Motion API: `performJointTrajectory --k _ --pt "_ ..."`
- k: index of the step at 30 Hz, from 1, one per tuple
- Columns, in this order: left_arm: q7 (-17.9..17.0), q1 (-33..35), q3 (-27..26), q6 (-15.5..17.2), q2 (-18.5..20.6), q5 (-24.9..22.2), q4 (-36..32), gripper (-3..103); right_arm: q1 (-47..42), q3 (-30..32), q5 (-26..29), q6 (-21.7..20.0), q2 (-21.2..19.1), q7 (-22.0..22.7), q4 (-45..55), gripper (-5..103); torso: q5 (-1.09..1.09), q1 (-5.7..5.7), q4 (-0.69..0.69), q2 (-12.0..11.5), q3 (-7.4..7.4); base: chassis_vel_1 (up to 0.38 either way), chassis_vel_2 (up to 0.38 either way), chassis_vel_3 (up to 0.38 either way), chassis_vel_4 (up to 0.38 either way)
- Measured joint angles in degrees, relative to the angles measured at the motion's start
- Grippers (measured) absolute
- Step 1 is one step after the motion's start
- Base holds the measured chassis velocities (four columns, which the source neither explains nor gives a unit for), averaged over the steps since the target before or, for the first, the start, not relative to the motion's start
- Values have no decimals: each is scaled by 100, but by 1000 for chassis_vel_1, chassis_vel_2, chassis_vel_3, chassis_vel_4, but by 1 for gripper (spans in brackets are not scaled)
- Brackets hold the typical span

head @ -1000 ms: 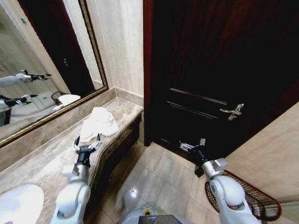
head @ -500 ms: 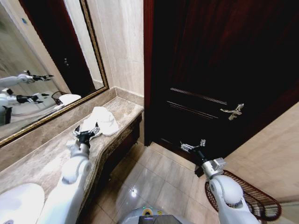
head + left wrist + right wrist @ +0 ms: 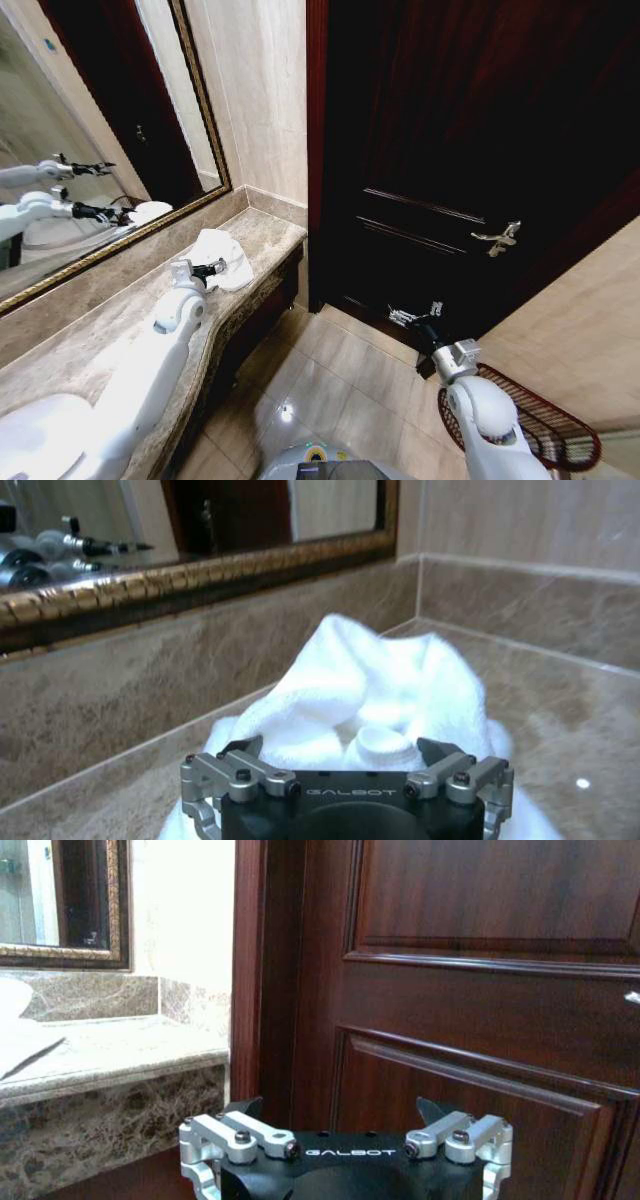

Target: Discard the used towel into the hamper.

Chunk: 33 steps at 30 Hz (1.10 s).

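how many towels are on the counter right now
1. A crumpled white towel lies on the marble counter near its far end, below the mirror, with the left gripper right at it. Nothing suggests a second, though the arm hides some counter.

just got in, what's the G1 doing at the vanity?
The left arm is stretched out along the marble counter, with the left gripper open at the crumpled white towel by the mirror, not yet closed on it. The right gripper hangs open over the floor before the dark door. The hamper sits on the floor to the robot's right.
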Motion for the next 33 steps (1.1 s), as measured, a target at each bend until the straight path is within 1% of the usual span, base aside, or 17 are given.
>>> performJointTrajectory --k 1,5,11,13,15,16,17,19,21,22,23,24,25,27,28,30,33 --pt "20 -94 44 -2 0 1 205 100 23 -9 -33 -7 5 0 -17 100 1 0 0 0 0 0 0 0 0" --pt "69 -303 130 -45 -49 10 609 100 54 -29 -98 -27 9 4 -42 100 1 0 0 0 0 0 0 0 0" --pt "190 -429 214 -100 -159 47 867 101 79 -41 -143 -29 14 5 -76 100 2 0 0 0 -1 0 0 0 0" --pt "229 -471 247 -148 -254 62 973 92 90 -47 -150 -29 27 7 -83 100 2 0 0 0 -1 0 0 0 0" --pt "245 -480 253 -172 -283 67 999 92 91 -49 -152 -29 30 7 -86 100 2 0 0 1 -1 0 0 0 0" --pt "284 -484 264 -243 -329 101 1055 82 96 -52 -159 -29 35 8 -97 100 3 0 0 1 -1 0 0 0 0" --pt "305 -484 273 -299 -354 149 1099 76 99 -52 -163 -27 35 8 -109 100 3 0 0 1 -1 0 0 0 0" --pt "316 -482 275 -324 -364 173 1118 76 101 -53 -164 -25 33 8 -117 100 3 0 0 1 -1 0 0 0 0" --pt "344 -459 273 -388 -395 233 1158 65 101 -49 -168 -10 24 8 -149 100 4 -1 0 1 -2 0 0 0 0" --pt "344 -459 273 -388 -395 233 1158 65 101 -49 -168 -10 24 8 -149 100 4 -1 0 1 -2 0 0 0 0" --pt "350 -442 264 -417 -408 258 1157 60 97 -44 -169 1 22 8 -162 100 4 -1 -1 1 -2 0 0 0 0" --pt "357 -418 254 -455 -417 295 1152 60 91 -41 -169 13 19 8 -172 100 4 -1 -1 2 -2 0 0 0 0" --pt "377 -368 240 -541 -420 362 1111 49 82 -37 -169 33 17 9 -184 100 3 -1 -1 1 -1 0 0 0 0" --pt "386 -352 235 -569 -420 387 1095 49 79 -36 -169 40 17 9 -189 100 3 0 -1 1 -1 0 0 0 0" --pt "419 -294 214 -670 -412 462 1029 38 76 -37 -169 61 22 11 -202 100 2 0 0 1 -1 0 0 0 0" --pt "424 -273 202 -701 -407 478 995 38 76 -39 -169 69 26 14 -206 100 1 0 0 1 -1 0 0 0 0" --pt "457 -193 138 -891 -381 509 834 27 76 -58 -169 81 42 17 -209 100 0 0 0 1 0 0 0 0 0"
